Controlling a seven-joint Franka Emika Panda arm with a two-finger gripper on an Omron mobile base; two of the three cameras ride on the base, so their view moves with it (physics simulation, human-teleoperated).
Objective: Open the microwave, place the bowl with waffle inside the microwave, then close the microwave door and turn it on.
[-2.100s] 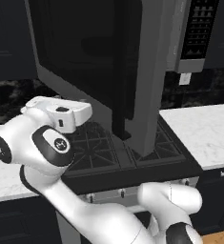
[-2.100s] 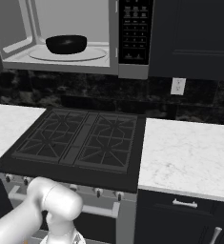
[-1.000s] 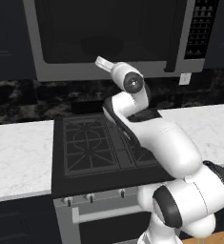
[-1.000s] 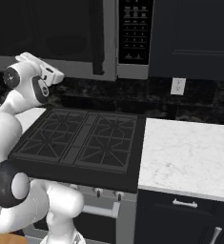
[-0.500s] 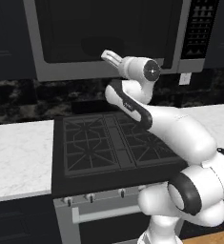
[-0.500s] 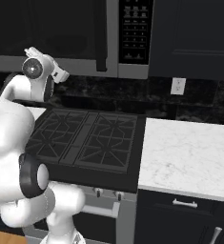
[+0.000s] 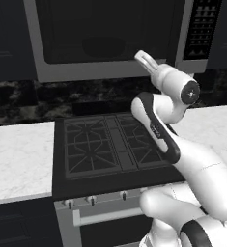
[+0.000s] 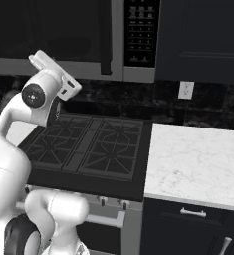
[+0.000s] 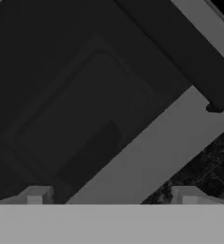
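Observation:
The microwave (image 7: pixel 110 72) hangs above the stove, and the microwave door (image 7: pixel 66 34) is shut, its dark handle (image 8: pixel 105 35) beside the keypad (image 7: pixel 202 26). Through the dark glass the bowl (image 7: pixel 103 47) shows faintly as a dark rounded shape (image 9: pixel 92 152). The waffle is hidden behind the glass. My gripper (image 7: pixel 145 59) is raised just in front of the door's lower grey frame, toward its right side, and points at it. In the hand view its fingertips (image 9: pixel 35 195) stand wide apart, so the gripper (image 9: pixel 111 198) is open and holds nothing. The right base view shows the gripper (image 8: pixel 41 59) below the window.
A black gas stove (image 7: pixel 110 144) lies under the arm, with white marble counter to its left (image 7: pixel 18 154) and right (image 8: pixel 193 159). Dark cabinets (image 8: pixel 203 40) flank the microwave. A wall outlet (image 8: pixel 186 89) sits on the dark backsplash.
The door stood open two seconds ago and is now shut. Over the last second the gripper has moved right along the door's lower edge, staying open.

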